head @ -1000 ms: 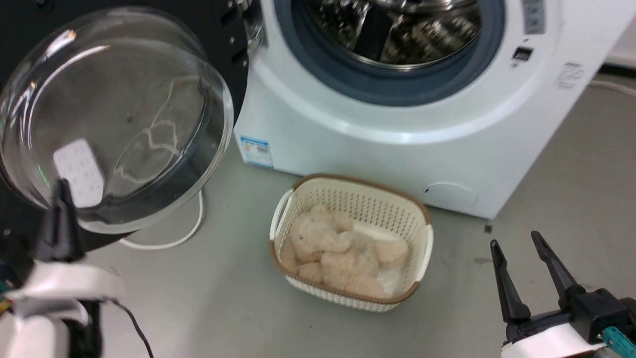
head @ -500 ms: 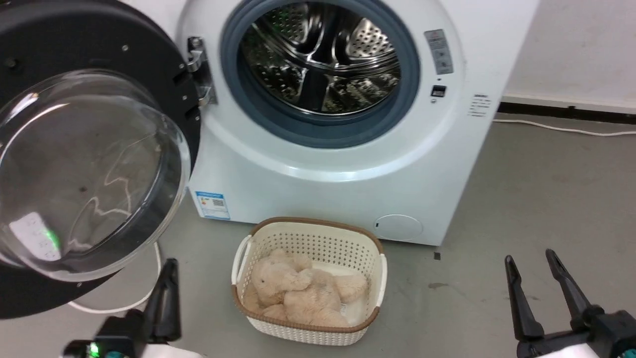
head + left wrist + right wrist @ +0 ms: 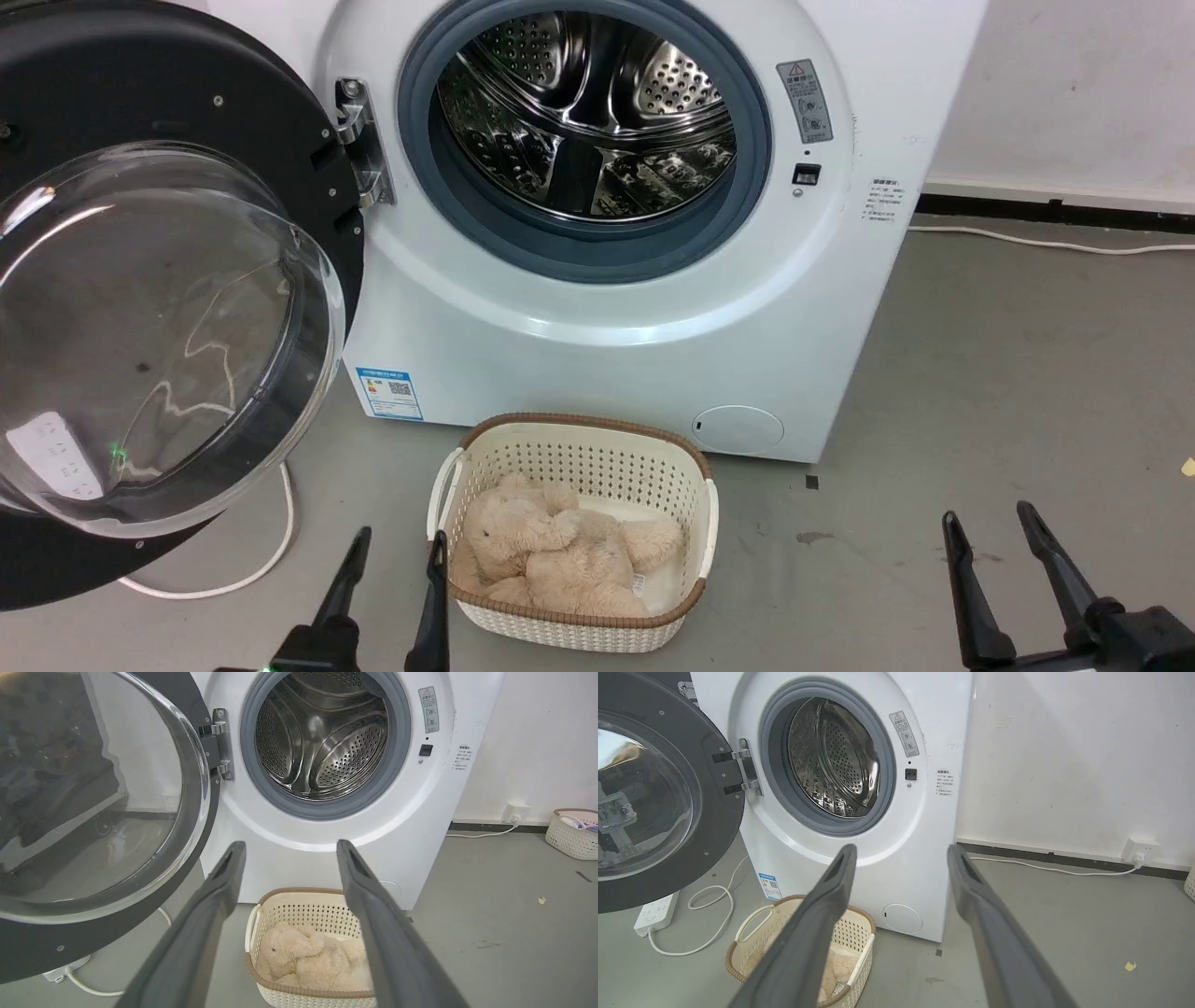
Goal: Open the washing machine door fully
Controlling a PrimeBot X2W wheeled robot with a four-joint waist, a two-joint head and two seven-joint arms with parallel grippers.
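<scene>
The washing machine door (image 3: 159, 308) is seen swung wide open at the left of the white washing machine (image 3: 597, 364). It is hung from a metal hinge (image 3: 359, 140) at the left edge of the drum mouth. Its inner face, a black ring around a bulging clear glass bowl, is turned toward the near side. The steel drum (image 3: 588, 112) and its grey rubber ring are fully exposed.

The left tool (image 3: 400, 535) is held low at the near edge of the head view. Its two dark fingers are pointed away toward the machine and spread apart, with nothing between them. It is kept apart from the door, to the right of the door's lower rim and nearer than it. In that view its right finger is seen just beside the left rim of a cream basket (image 3: 569, 431). In the left wrist view the fingers (image 3: 219, 891) are aimed at the machine front, and the basket is framed between them.

The right tool (image 3: 987, 511) is held at the near right, well apart from the machine. Its fingers are likewise spread and empty, raised over the grey floor (image 3: 1008, 373).

The basket is set on the floor just in front of the machine, and a beige plush toy (image 3: 551, 551) is laid in it. A white cable (image 3: 280, 551) is looped on the floor beneath the door, and a white power strip (image 3: 656, 912) is seen beside it in the right wrist view.
</scene>
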